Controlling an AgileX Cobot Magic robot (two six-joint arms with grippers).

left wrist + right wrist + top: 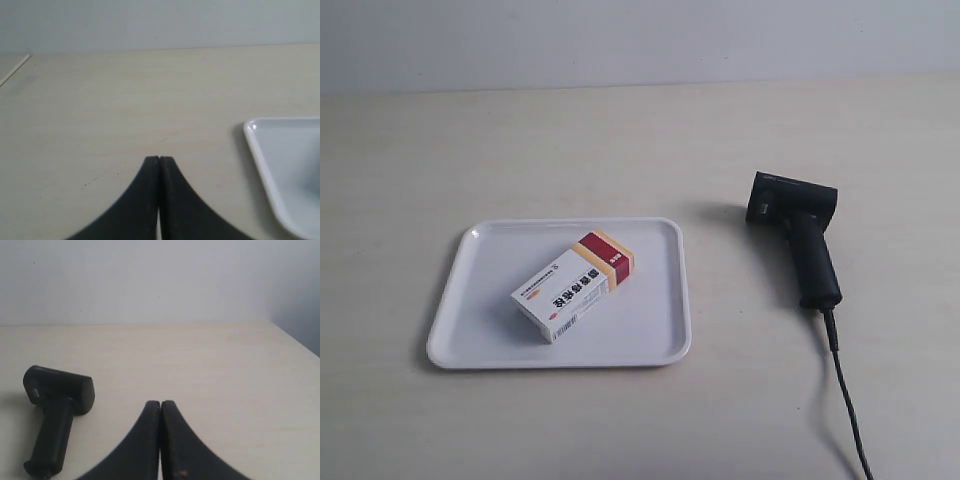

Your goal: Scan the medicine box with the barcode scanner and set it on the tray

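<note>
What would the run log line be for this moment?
medicine box: on tray | barcode scanner: on table, untouched | left gripper: shut, empty | right gripper: shut, empty

A glossy white plastic tray, a smooth printed card medicine box and a matt black plastic barcode scanner are seen on a pale, matt table.

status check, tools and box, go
Left tool shut, empty, beside the tray. Right tool shut, empty, near barcode scanner. Medicine box lying flat on the tray; scanner down on the table. Nothing in the way.
</note>
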